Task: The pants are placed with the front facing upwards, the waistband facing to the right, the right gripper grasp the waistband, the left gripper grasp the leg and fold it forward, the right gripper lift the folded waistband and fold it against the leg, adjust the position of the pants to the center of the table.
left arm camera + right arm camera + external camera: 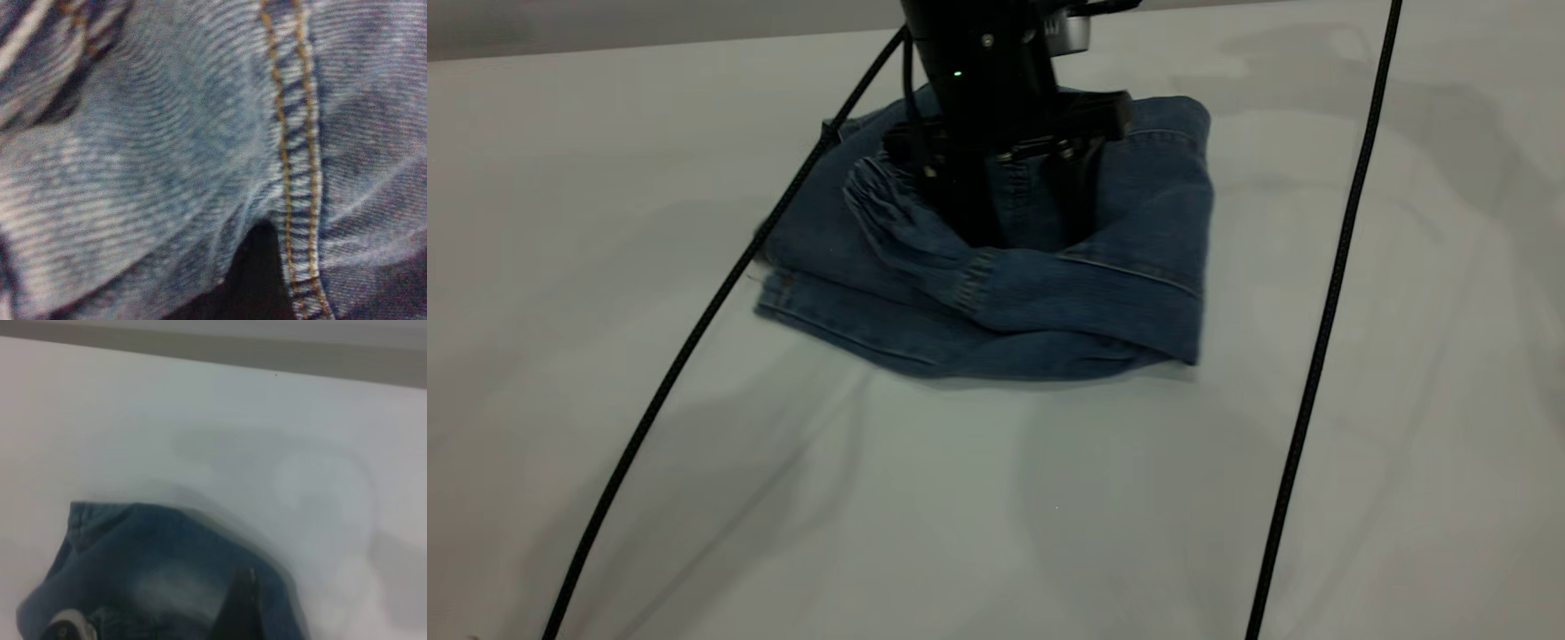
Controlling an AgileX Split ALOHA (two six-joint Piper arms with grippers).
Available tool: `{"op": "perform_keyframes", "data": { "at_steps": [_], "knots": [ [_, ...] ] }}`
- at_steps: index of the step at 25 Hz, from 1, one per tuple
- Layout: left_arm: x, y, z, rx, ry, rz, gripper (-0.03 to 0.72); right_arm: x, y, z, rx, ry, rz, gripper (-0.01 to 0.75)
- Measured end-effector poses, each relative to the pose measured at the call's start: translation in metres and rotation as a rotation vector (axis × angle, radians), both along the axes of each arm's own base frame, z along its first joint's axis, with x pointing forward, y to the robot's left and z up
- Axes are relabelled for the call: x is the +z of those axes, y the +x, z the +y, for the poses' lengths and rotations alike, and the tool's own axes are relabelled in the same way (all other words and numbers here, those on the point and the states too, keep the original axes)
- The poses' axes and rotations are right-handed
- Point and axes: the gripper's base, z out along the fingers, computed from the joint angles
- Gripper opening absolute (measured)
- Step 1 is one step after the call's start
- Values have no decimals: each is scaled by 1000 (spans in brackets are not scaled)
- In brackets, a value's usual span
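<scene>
The short blue denim pants [996, 267] lie folded into a compact bundle on the large pale grey tabletop [996, 516], toward its far middle. The ruched elastic waistband [925, 249] curls across the top of the bundle, running from far left to near right. One black claw gripper [1018, 200] stands straight down into the bundle just behind the waistband; judging by the denim and tan stitching filling the left wrist view, this is the left gripper, its two fingers spread apart and pressed onto the cloth. The right gripper does not show in the exterior view, and its state cannot be told. For centring, the bundle probably needs dragging toward the near edge, so the arm already on it is nearer.
</scene>
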Motion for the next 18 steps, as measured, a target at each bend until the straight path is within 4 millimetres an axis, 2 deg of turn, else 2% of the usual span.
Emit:
{"op": "perform_keyframes", "data": {
  "at_steps": [4, 9, 18],
  "knots": [
    [3, -2, -6, 45, -59, 42, 536, 0, 0, 0, 2, 0, 4, 584],
    [2, -2, -4, 93, -30, 51, 536, 0, -1, 0, 4, 0, 6, 584],
    [8, 5, 0, 53, -18, -2, 536, 0, -1, 0, 6, 0, 8, 584]
  ]
}}
